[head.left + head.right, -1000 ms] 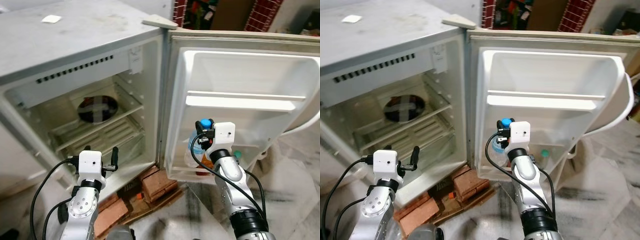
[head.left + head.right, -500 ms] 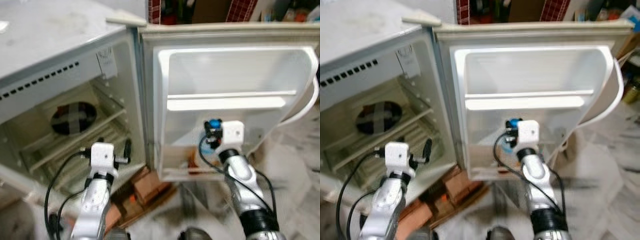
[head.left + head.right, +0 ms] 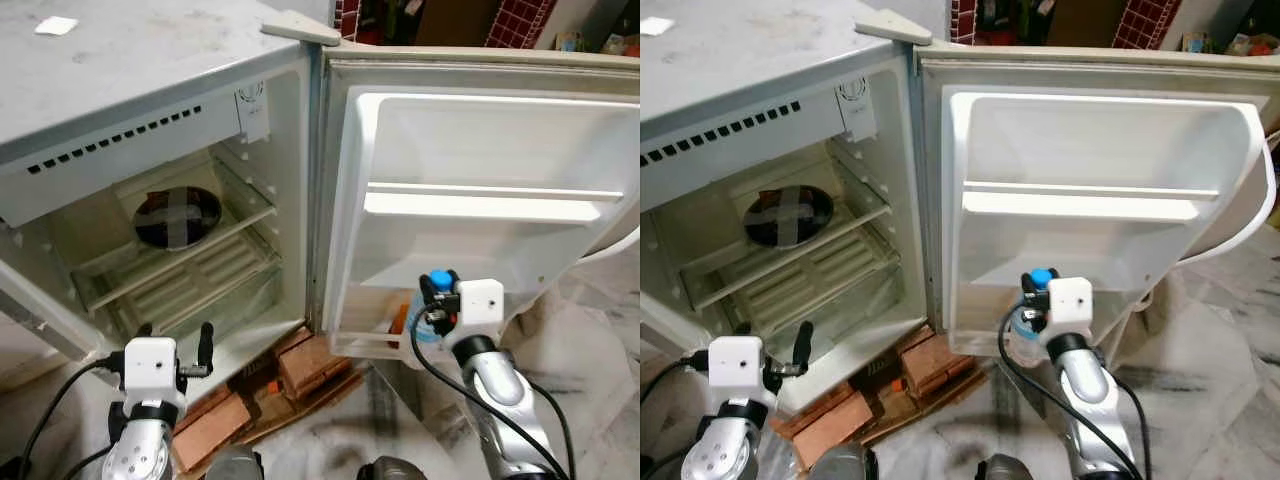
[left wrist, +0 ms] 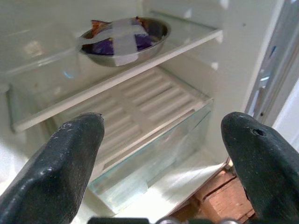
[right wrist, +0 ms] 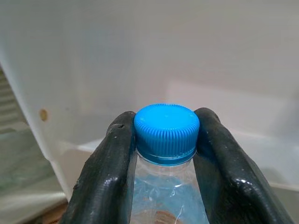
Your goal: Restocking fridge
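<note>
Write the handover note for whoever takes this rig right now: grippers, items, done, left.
Right gripper: shut on the blue-capped water bottle, held by the neck in front of the fridge door's bottom shelf.
Left gripper: open, holding nothing, low before the open fridge.
Inside: a taped steel bowl on the upper shelf.
Done: bottle gripped, door open.
Left: seat the bottle in the door shelf, release.

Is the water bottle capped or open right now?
Capped. A blue cap sits on the clear bottle, and the right gripper is shut around the neck just below it.
</note>
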{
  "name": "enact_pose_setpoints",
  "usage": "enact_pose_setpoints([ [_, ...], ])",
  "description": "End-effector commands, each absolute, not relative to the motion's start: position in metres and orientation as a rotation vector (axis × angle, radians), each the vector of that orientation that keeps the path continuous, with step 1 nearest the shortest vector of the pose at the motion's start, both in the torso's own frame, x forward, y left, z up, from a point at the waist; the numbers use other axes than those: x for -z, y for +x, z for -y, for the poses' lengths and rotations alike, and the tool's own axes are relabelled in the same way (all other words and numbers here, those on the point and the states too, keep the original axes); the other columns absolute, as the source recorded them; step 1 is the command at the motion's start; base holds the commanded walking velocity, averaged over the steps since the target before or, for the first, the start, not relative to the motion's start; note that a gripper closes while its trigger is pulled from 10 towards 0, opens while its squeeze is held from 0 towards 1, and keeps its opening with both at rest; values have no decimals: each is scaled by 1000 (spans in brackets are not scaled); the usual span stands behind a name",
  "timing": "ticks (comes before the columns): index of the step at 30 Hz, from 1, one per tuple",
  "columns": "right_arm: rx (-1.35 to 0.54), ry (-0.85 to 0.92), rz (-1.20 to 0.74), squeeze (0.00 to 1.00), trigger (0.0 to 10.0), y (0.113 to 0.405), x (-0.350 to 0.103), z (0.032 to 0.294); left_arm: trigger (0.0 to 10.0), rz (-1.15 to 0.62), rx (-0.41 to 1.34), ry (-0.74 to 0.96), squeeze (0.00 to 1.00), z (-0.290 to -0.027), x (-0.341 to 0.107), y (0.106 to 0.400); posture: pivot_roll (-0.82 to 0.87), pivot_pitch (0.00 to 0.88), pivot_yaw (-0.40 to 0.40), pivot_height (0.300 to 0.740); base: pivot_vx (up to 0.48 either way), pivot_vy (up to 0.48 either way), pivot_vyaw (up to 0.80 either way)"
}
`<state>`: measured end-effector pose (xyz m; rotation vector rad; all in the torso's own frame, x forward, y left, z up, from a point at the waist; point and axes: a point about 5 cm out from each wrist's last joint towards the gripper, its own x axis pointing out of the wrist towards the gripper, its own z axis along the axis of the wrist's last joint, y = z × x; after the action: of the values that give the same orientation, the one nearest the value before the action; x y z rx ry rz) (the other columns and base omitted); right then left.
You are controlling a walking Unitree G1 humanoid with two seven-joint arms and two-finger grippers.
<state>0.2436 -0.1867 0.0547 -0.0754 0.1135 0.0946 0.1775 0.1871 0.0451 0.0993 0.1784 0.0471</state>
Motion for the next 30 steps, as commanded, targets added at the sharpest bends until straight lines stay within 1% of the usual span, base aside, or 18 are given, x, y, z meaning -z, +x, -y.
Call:
enact_pose_setpoints([
  [1, -90, -72, -89, 0, 10000, 247, -60, 188, 10000, -156, -30, 103, 0, -185, -50, 182, 111, 102, -23, 740, 0, 0, 0],
  [6, -97, -47, -77, 0, 10000, 254, -64, 182, 10000, -136, -7, 100, 0, -181, -53, 191, 111, 96, -18, 740, 0, 0, 0],
  [15, -120, -44, -70, 0, 10000, 256, -67, 175, 10000, -145, 6, 93, 0, -178, -57, 192, 112, 97, -17, 740, 0, 0, 0],
  [20, -143, -32, -35, 0, 10000, 265, -75, 168, 10000, -155, 0, 91, 0, -179, -56, 193, 107, 98, 1, 740, 0, 0, 0],
  [27, -148, -23, -32, 0, 10000, 268, -77, 166, 10000, -156, 1, 94, 0, -178, -57, 197, 102, 100, 6, 740, 0, 0, 0],
  [29, -151, -24, -34, 0, 10000, 267, -76, 165, 10000, -161, 3, 100, 0, -178, -57, 197, 101, 100, 5, 726, 0, 0, 0],
  [30, -151, -24, -34, 0, 10000, 267, -76, 165, 10000, -161, 3, 100, 0, -178, -57, 197, 101, 100, 5, 726, 0, 0, 0],
])
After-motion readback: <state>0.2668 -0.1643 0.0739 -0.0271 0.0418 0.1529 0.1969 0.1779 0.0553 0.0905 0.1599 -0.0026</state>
